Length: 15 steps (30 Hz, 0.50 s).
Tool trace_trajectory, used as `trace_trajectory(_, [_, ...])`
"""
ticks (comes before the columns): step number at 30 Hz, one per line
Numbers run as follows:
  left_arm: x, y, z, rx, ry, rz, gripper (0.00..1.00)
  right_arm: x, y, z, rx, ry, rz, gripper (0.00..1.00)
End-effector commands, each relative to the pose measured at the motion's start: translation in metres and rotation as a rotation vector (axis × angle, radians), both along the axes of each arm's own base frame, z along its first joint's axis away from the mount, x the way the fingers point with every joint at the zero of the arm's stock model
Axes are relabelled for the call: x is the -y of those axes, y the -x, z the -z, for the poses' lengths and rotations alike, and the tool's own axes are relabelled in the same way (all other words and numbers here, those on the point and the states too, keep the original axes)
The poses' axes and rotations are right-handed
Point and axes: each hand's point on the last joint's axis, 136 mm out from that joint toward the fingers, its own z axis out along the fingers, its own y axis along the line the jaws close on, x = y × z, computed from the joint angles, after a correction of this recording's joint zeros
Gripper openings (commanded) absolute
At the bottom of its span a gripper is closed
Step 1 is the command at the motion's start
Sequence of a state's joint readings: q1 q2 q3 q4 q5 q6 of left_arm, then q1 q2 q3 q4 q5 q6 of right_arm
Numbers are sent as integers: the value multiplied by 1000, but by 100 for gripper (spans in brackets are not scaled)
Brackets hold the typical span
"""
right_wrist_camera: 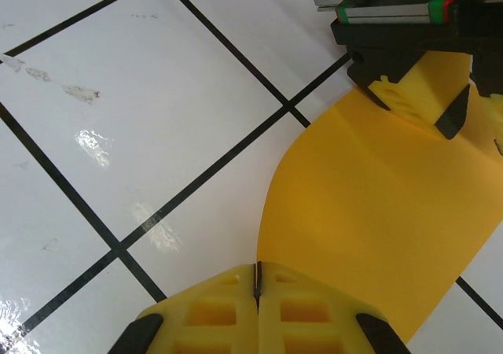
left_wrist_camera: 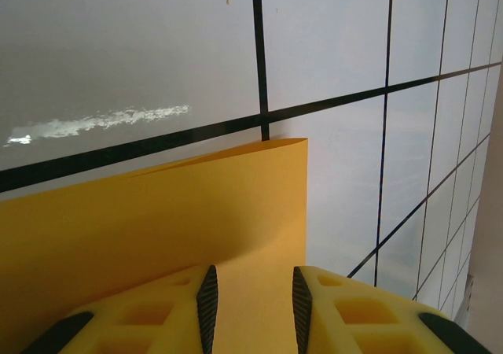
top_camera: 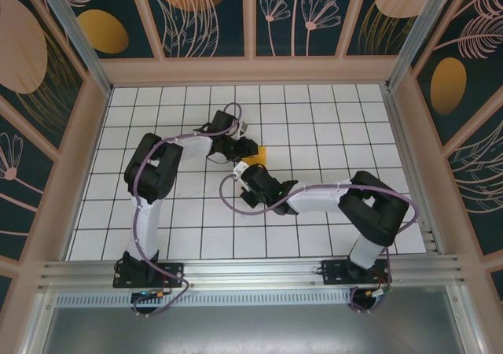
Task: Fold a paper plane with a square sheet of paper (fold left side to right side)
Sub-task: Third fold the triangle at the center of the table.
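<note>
We're in the middle of the white grid table (top_camera: 314, 118), where both arms reach in and meet over the square sheet of paper (top_camera: 257, 156). From above, just a small patch of orange-yellow shows between the two wrists.

From the left wrist, the sheet (left_wrist_camera: 157, 228) is doubled over, with two loose layers showing along its far edge just short of a black grid line. The left gripper (left_wrist_camera: 253, 303) is partly closed: its yellow fingers (left_wrist_camera: 208, 299) stand apart, with paper showing in the gap.

From the right wrist, the sheet (right_wrist_camera: 377, 212) bows up off the tiles towards the left gripper (right_wrist_camera: 424, 110) at its far right. The right gripper (right_wrist_camera: 257, 279) is clenched tight, tips together at the paper's near corner. We can't tell whether they pinch it.
</note>
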State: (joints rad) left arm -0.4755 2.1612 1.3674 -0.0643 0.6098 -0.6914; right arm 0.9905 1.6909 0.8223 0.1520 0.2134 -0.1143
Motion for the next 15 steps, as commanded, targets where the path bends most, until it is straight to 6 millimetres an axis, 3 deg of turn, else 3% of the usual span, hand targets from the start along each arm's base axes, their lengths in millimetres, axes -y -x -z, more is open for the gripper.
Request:
trace_trajectory(1, [-11, 13, 36, -59, -93, 8, 34, -3, 0, -16, -55, -102, -12, 0])
trace_trajectory(8, [-10, 15, 41, -68, -101, 13, 34, 4, -13, -23, -205, -229, -7, 0])
trace_trajectory(15, [-7, 17, 41, -67, -103, 21, 33, 19, -30, -11, -329, -269, 54, 0])
